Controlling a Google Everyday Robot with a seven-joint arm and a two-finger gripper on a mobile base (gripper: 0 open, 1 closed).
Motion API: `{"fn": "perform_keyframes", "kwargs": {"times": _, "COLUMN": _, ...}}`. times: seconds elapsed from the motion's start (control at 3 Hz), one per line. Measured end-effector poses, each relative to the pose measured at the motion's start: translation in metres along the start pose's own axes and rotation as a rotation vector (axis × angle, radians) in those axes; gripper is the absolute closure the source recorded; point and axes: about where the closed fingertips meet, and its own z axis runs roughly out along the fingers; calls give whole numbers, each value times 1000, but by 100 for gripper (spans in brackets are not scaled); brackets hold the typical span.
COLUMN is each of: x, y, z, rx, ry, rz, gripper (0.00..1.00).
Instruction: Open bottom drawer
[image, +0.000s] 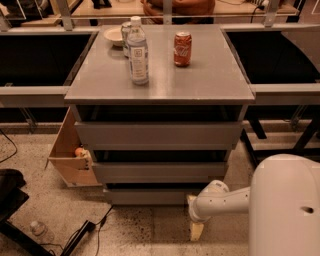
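The grey cabinet has three handleless drawer fronts. The bottom drawer (150, 196) is the lowest and narrowest-looking front, just above the floor, and it looks closed. My gripper (195, 226) hangs from the white arm at the lower right, low over the floor, just in front of and below the bottom drawer's right end. Its tan fingers (196, 231) point down.
A water bottle (138, 51), a red soda can (182, 49) and a bowl (116, 36) stand on the cabinet top (210, 75). A tan wooden box (70, 155) sits at the cabinet's left. A cable and a small bottle (37, 229) lie on the floor at left.
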Motion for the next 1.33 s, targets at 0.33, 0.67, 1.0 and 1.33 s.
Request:
{"fn": "perform_keyframes", "kwargs": {"times": 0.33, "x": -5, "y": -16, "z": 41, "rx": 16, "ry": -16, "rz": -63, "gripper": 0}}
{"fn": "perform_keyframes", "kwargs": {"times": 0.67, "x": -6, "y": -37, "z": 75, "rx": 29, "ry": 1, "rz": -93, "gripper": 0}}
{"fn": "perform_keyframes", "kwargs": {"times": 1.0, "x": -6, "y": -63, "z": 98, "rx": 43, "ry": 36, "rz": -85, "gripper": 0}}
{"fn": "perform_keyframes", "kwargs": {"times": 1.33, "x": -8, "y": -88, "z": 113, "rx": 58, "ry": 54, "rz": -48, "gripper": 0}}
